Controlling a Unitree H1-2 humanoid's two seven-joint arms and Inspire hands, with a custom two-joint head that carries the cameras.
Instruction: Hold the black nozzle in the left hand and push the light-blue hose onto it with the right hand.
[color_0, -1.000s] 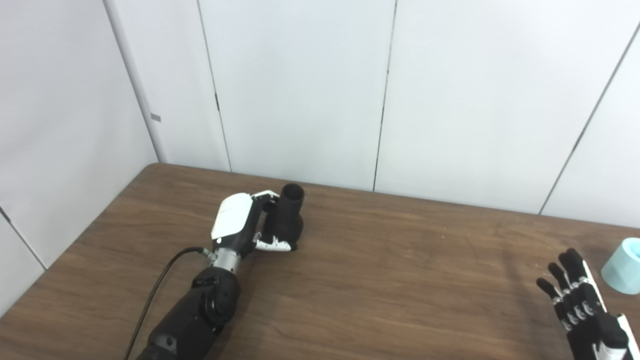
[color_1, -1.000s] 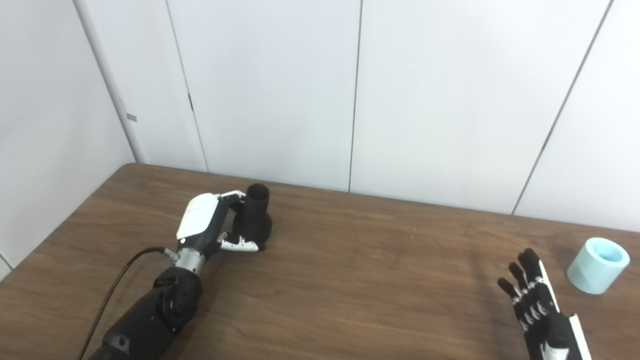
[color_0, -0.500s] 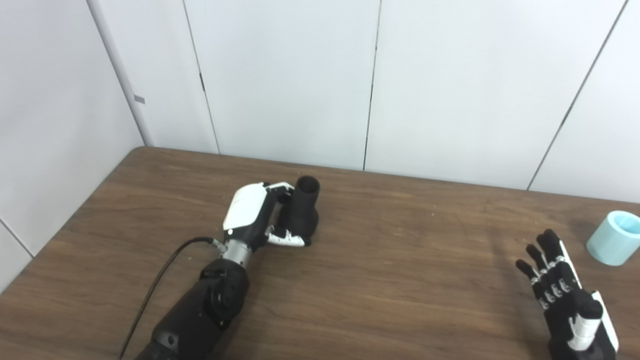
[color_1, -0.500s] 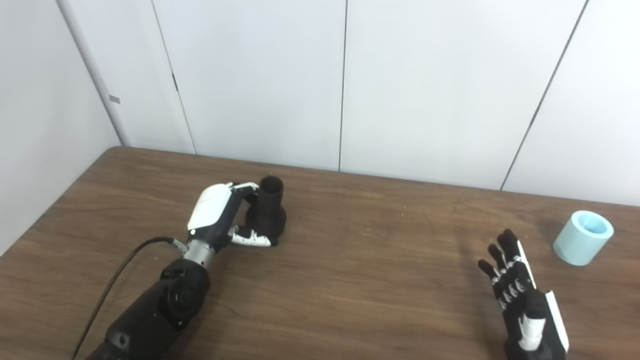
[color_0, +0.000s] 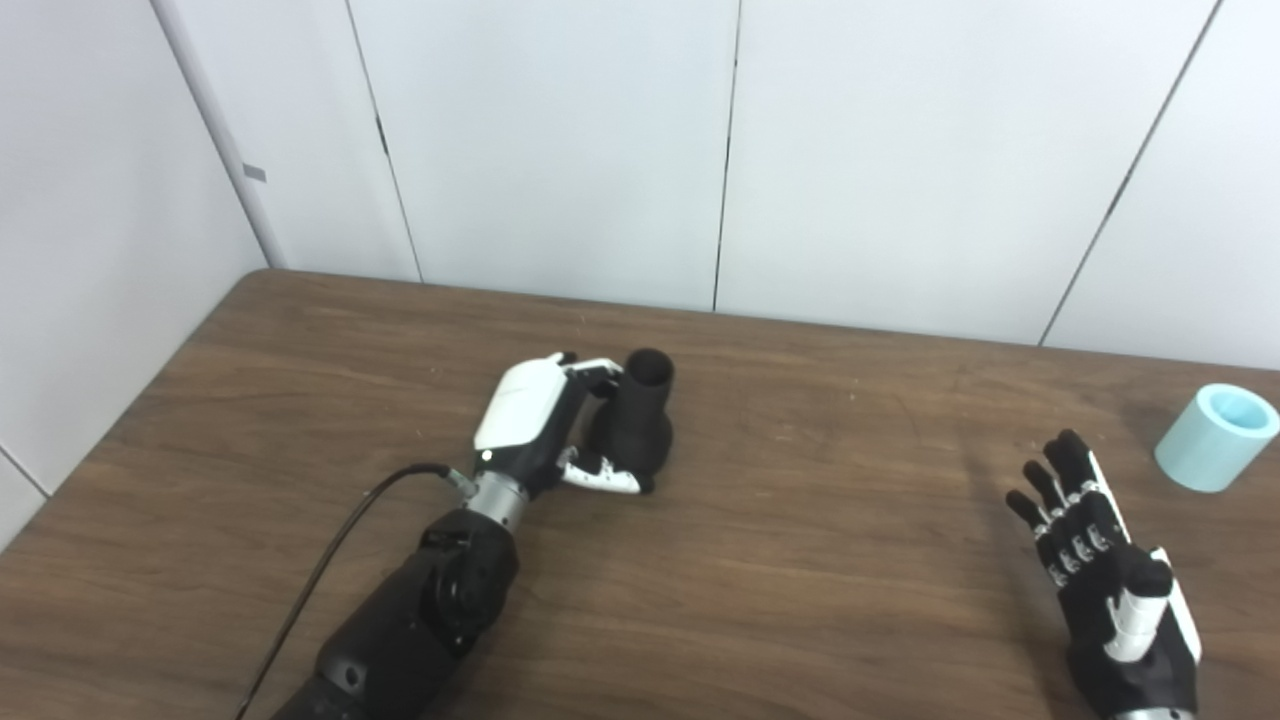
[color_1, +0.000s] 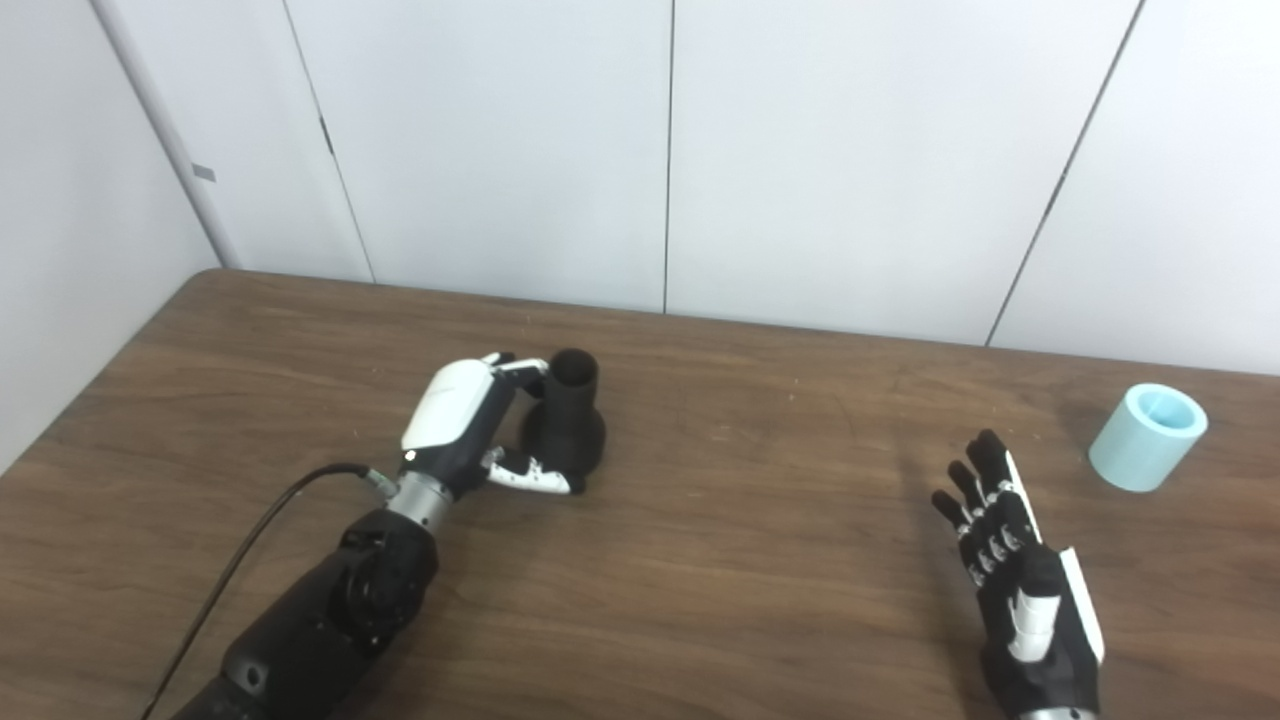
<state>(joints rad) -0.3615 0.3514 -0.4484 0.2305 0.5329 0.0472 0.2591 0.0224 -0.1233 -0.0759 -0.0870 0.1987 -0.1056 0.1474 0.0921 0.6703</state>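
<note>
The black nozzle (color_0: 640, 425) stands upright on the brown table (color_0: 830, 570), left of the middle, with its open mouth facing up. My left hand (color_0: 535, 420) is shut on it: the fingers curl around the narrow neck and the thumb lies along the wide base. The light-blue hose (color_0: 1215, 438), a short thick tube, stands on end at the far right of the table. My right hand (color_0: 1100, 575) hovers open near the front right, fingers spread and pointing away from me, a hand's width to the left of the hose and not touching it.
White wall panels (color_0: 560, 150) rise directly behind the table's far edge and along its left side. A black cable (color_0: 340, 545) runs from my left wrist toward the front edge. Bare wood lies between the nozzle and the hose.
The whole picture has shifted, so the camera moved. My left hand keeps its hold on the nozzle. More of my right hand shows, still open and beside the hose.
</note>
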